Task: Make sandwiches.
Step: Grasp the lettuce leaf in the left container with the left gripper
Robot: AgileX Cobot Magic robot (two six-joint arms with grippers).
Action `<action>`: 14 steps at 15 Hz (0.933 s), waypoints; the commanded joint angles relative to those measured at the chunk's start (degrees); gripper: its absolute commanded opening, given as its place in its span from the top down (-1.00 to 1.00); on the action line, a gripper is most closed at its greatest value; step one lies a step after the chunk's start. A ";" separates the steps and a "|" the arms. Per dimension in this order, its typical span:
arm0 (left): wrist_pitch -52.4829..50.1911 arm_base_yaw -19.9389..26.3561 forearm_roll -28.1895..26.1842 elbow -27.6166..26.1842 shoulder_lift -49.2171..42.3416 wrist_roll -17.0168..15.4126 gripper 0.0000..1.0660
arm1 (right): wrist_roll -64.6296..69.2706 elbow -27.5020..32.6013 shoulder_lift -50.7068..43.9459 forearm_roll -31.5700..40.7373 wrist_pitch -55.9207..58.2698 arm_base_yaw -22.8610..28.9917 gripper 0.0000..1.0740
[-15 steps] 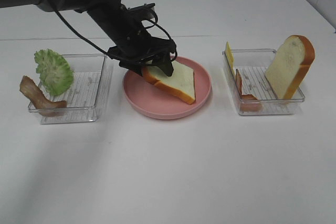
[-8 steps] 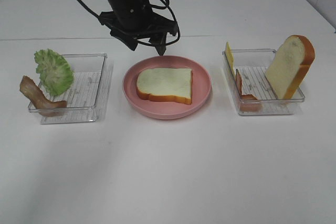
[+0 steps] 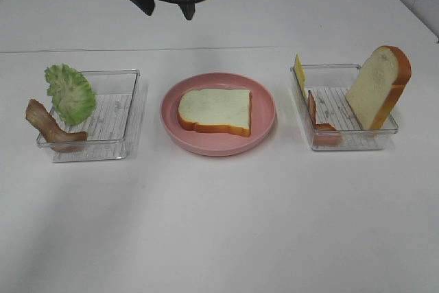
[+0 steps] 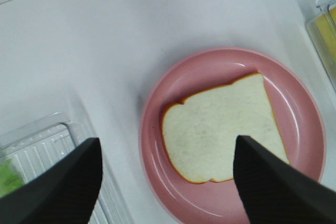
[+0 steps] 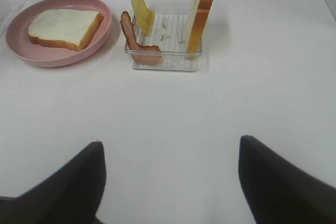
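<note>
One white bread slice point(image 3: 215, 111) with an orange-brown crust lies flat on the round pink plate point(image 3: 266, 125). High above and behind it hangs my left gripper point(image 3: 168, 10), open and holding nothing. The left wrist view looks down on the same slice point(image 4: 220, 127) between my open left gripper point(image 4: 167, 145). A second bread slice point(image 3: 379, 87) leans upright in the right tray point(image 3: 357, 141), beside yellow cheese point(image 3: 300, 73) and bacon point(image 3: 319, 123). Lettuce point(image 3: 68, 92) and another bacon strip point(image 3: 48, 125) sit at the left tray point(image 3: 110, 149). My right gripper point(image 5: 170, 142) stands open over bare table, near its front.
The two clear trays flank the plate, left and right, in a row across the table's middle. In the right wrist view the right tray point(image 5: 165, 64) stands beyond the fingers, with the plate point(image 5: 21, 51) further off to one side.
My left gripper let go of the bread slice, which settled flat on the plate. The left arm then rose and drew back toward the table's far side.
</note>
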 commanded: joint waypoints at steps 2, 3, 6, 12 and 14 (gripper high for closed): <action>4.35 6.13 -1.89 0.52 -4.01 -0.74 -0.27 | -0.63 0.23 -0.86 0.23 -0.40 -0.34 -0.28; 4.35 7.73 -1.60 1.38 -5.04 -0.74 -0.27 | -0.63 0.23 -0.86 0.23 -0.40 -0.34 -0.28; 4.35 12.32 0.29 7.28 -8.82 -0.52 -0.26 | -0.63 0.23 -0.86 0.23 -0.40 -0.34 -0.28; 4.24 21.20 0.29 18.11 -10.66 0.57 -0.26 | -0.63 0.23 -0.86 0.23 -0.40 -0.34 -0.28; 3.32 21.77 0.52 19.82 -9.28 0.80 -0.26 | -0.63 0.23 -0.86 0.23 -0.40 -0.34 -0.28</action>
